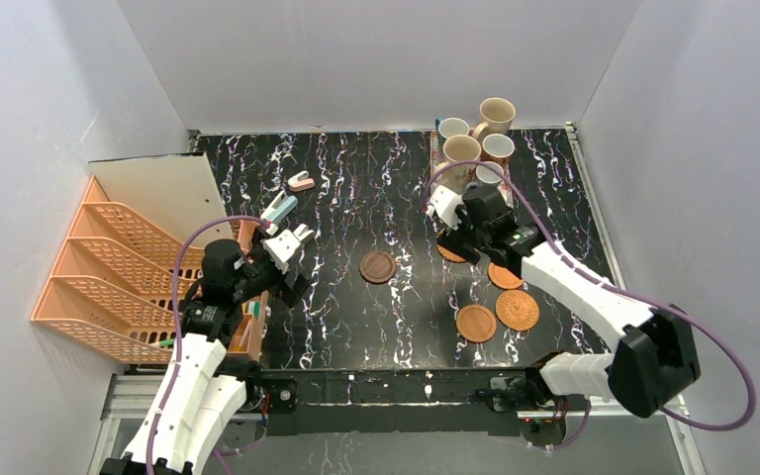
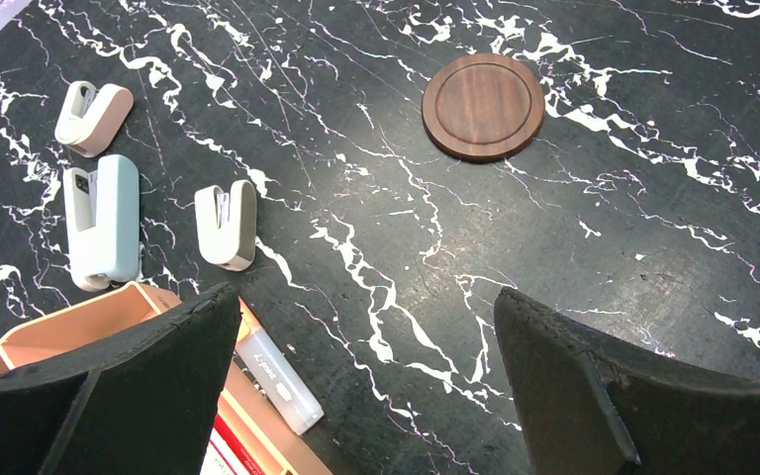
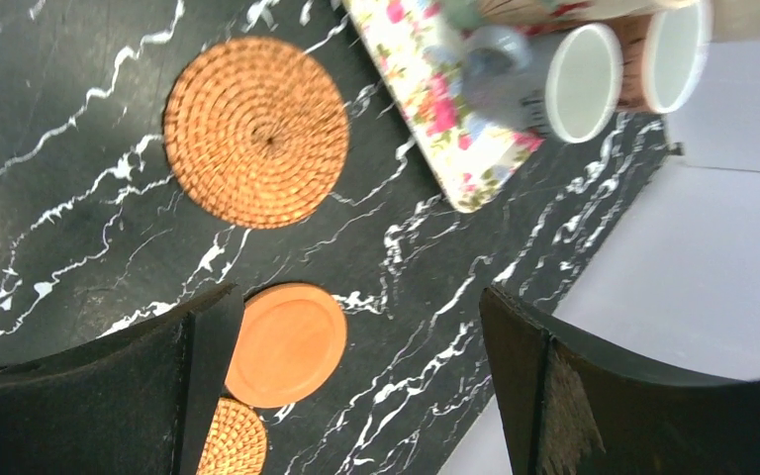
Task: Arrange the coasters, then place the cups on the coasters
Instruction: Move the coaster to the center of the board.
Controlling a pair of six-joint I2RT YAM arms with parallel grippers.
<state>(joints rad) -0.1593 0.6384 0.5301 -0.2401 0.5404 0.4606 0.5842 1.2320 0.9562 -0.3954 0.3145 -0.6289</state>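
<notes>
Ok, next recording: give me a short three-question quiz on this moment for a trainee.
1. True or false: one of the cups already stands on one of the coasters.
2. Where does the dark brown coaster lie? A) alone, toward the middle of the table; B) on the floral tray; C) under a cup.
3. What is the right gripper holding?

Key:
1. False; all the cups are on the floral tray.
2. A.
3. Nothing; its jaws stand open above the table.
</notes>
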